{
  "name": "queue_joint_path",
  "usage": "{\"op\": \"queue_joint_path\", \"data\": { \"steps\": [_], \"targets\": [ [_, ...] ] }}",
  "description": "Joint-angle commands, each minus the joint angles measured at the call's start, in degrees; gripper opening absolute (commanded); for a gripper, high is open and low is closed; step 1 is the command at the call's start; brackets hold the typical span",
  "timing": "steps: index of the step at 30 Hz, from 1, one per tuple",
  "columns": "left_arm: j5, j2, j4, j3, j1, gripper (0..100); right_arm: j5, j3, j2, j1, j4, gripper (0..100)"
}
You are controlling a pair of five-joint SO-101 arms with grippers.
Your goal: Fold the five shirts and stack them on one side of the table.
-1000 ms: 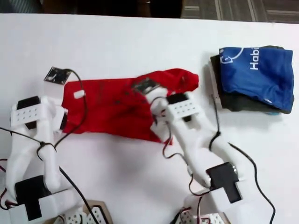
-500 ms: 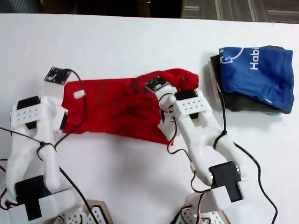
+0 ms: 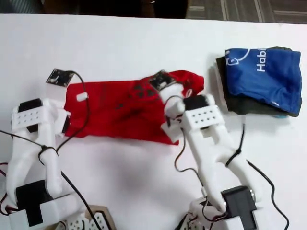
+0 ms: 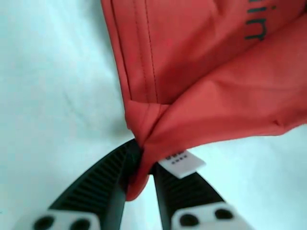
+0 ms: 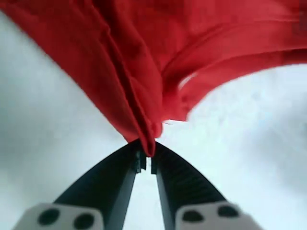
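High view: the red shirt lies mid-table, with folded shirts stacked near the right edge. The left gripper clamps its corner, and the right gripper pinches another fold.

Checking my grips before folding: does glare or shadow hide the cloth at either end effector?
High view: even light on the table, no glare. Left wrist view: the red shirt casts a soft shadow beside the left end effector, and the pinch is readable. Right wrist view: the same at the right end effector.
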Motion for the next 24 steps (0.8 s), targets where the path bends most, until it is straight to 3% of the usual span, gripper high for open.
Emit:
{"op": "queue_joint_path", "data": {
  "steps": [1, 6, 22, 24],
  "targets": [
    [0.09, -1.49, -0.62, -0.75, 0.44, 3, 0.09, 1.76, 1.63, -4.7, -2.07, 7.5],
    [0.09, -1.49, -0.62, -0.57, 0.18, 3, 0.35, 2.11, 3.82, -9.45, -2.59, 17.3],
    [0.09, -1.58, -0.35, -0.75, 0.18, 3, 0.35, 2.11, 9.71, -7.96, -8.04, 17.2],
    [0.09, -1.58, -0.35, -0.66, 0.18, 3, 0.44, 1.76, 12.26, -6.11, -8.92, 13.4]
  ]
}}
